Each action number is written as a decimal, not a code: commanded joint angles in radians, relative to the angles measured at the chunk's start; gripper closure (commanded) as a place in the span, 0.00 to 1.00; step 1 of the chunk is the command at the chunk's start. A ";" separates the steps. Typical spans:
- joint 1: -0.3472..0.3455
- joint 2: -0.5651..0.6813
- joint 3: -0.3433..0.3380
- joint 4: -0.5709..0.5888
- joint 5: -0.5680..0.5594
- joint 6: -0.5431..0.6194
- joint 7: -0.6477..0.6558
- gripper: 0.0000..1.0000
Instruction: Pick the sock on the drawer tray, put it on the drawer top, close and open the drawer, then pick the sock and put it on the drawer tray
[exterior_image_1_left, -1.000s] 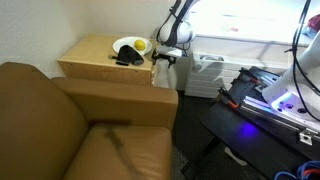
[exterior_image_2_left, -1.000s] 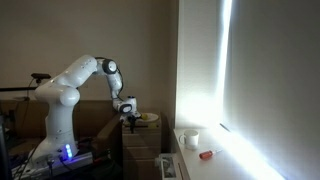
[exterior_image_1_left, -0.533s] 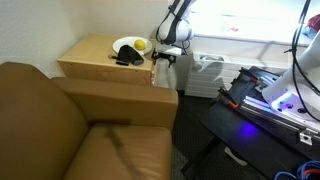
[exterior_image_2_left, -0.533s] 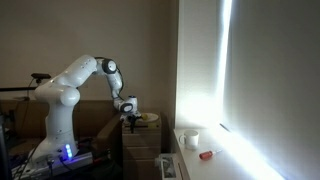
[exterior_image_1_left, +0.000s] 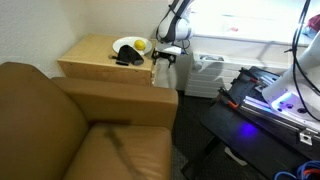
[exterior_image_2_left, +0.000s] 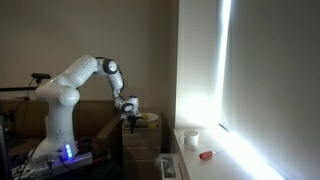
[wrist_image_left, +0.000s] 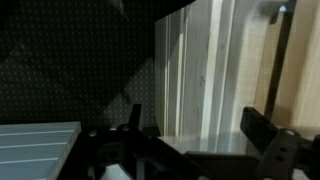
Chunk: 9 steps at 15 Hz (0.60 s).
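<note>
A dark sock (exterior_image_1_left: 127, 59) lies on the top of the wooden drawer unit (exterior_image_1_left: 95, 62), against a white plate (exterior_image_1_left: 127, 45). My gripper (exterior_image_1_left: 164, 58) hangs at the unit's front corner, below the top's edge; it also shows in an exterior view (exterior_image_2_left: 128, 119). In the wrist view the two fingers stand wide apart (wrist_image_left: 200, 125) with nothing between them, facing pale wooden panel edges (wrist_image_left: 195, 70). The drawer tray shows its front in an exterior view.
A yellow object (exterior_image_1_left: 141, 45) sits on the plate. A brown sofa (exterior_image_1_left: 70, 120) stands against the unit. A white ribbed radiator (exterior_image_1_left: 205, 72) and a dark table with a blue light (exterior_image_1_left: 265, 105) are beside the arm. A window sill (exterior_image_2_left: 205, 150) holds a cup.
</note>
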 joint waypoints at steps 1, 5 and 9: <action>-0.010 -0.020 0.012 -0.016 0.001 0.015 0.000 0.00; -0.011 -0.029 0.015 -0.015 0.006 0.041 0.002 0.00; -0.004 -0.010 0.004 0.000 -0.006 0.023 0.006 0.00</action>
